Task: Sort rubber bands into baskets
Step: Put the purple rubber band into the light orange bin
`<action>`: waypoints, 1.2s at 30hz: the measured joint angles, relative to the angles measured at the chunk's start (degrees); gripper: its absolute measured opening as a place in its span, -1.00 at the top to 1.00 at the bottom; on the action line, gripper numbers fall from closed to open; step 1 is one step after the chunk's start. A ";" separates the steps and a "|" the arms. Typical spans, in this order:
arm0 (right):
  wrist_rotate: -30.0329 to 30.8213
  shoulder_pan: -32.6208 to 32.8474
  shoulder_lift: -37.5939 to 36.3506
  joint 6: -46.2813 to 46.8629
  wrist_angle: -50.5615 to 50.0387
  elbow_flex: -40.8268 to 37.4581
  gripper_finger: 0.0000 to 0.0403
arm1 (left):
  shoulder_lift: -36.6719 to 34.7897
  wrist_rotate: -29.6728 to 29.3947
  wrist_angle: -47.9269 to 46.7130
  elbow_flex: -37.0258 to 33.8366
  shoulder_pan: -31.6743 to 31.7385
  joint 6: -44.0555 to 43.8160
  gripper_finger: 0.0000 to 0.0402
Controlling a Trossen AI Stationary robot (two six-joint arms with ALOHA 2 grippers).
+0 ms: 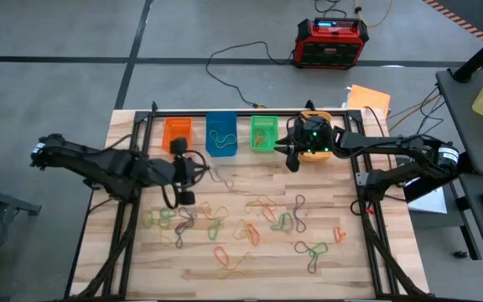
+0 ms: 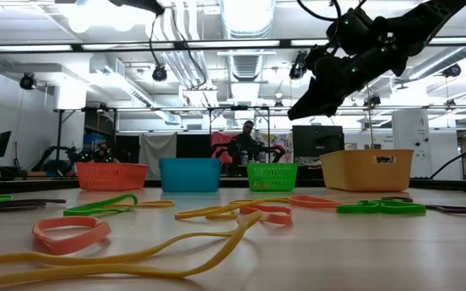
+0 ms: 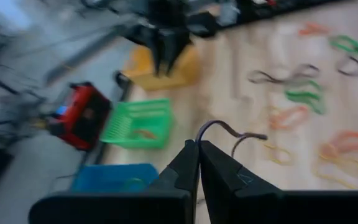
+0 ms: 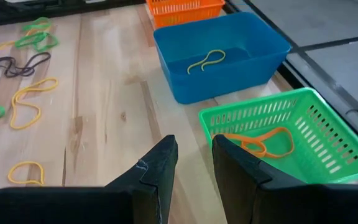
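The counter [image 1: 325, 260] is lying beneath my end effectors. My right end effector [image 4: 194, 163] is hovering narrowly parted and empty beside the green basket [image 4: 303, 140]. My left end effector [image 3: 199, 163] is pinching a dark rubber band [image 3: 229, 130], loose bands [image 1: 262, 222] scattered nearby.

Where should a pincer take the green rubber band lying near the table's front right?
Pinch a single strand of the green rubber band at its outer lobe, coming straight down from above. It lies flat on the table, and a dark band seems to cross its near end.
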 joint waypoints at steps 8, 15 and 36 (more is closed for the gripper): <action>0.07 0.00 0.00 -1.98 2.69 0.00 0.51 | -0.10 -3.96 0.54 6.15 7.14 4.41 1.00; 6.06 -0.33 0.00 -5.50 4.27 0.11 0.51 | -0.23 3.93 1.76 6.58 19.66 10.54 1.00; -4.92 -7.98 0.00 -0.37 22.42 1.57 0.36 | 10.58 37.11 23.75 4.30 40.84 16.00 1.00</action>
